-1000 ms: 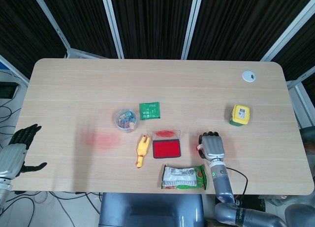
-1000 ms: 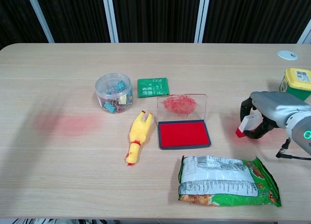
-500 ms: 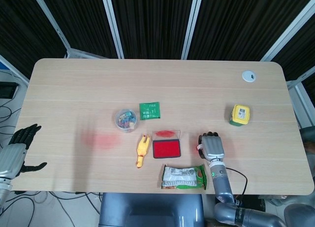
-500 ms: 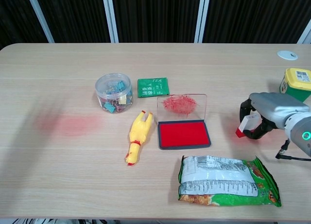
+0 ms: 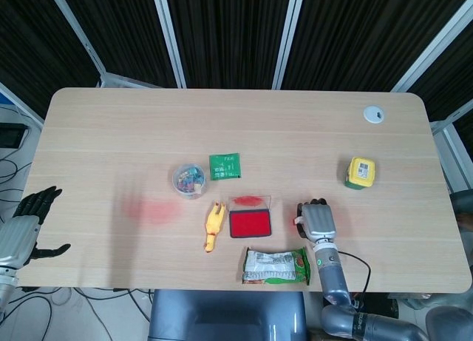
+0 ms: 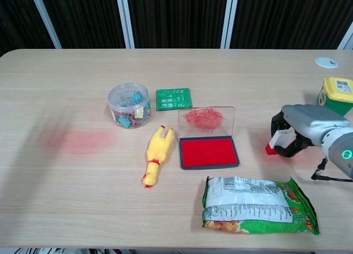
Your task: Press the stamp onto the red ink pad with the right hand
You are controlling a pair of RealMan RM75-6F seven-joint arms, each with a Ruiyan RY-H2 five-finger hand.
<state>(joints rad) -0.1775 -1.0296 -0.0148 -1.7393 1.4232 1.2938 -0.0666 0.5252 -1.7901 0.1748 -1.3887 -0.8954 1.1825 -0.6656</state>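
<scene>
The right hand (image 6: 295, 134) grips the stamp (image 6: 278, 140) just above the desk (image 6: 231, 77), right of the red ink pad (image 6: 208, 152) and apart from it. The left hand (image 5: 26, 226) hangs released, above the desk's left edge.

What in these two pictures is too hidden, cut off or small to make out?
- Stamp: fingers of the right hand cover most of it in the chest view; the head view shows only a red speck.
- Left hand: head view only, arm cut by the edge.
- Green packet: print too small.
</scene>
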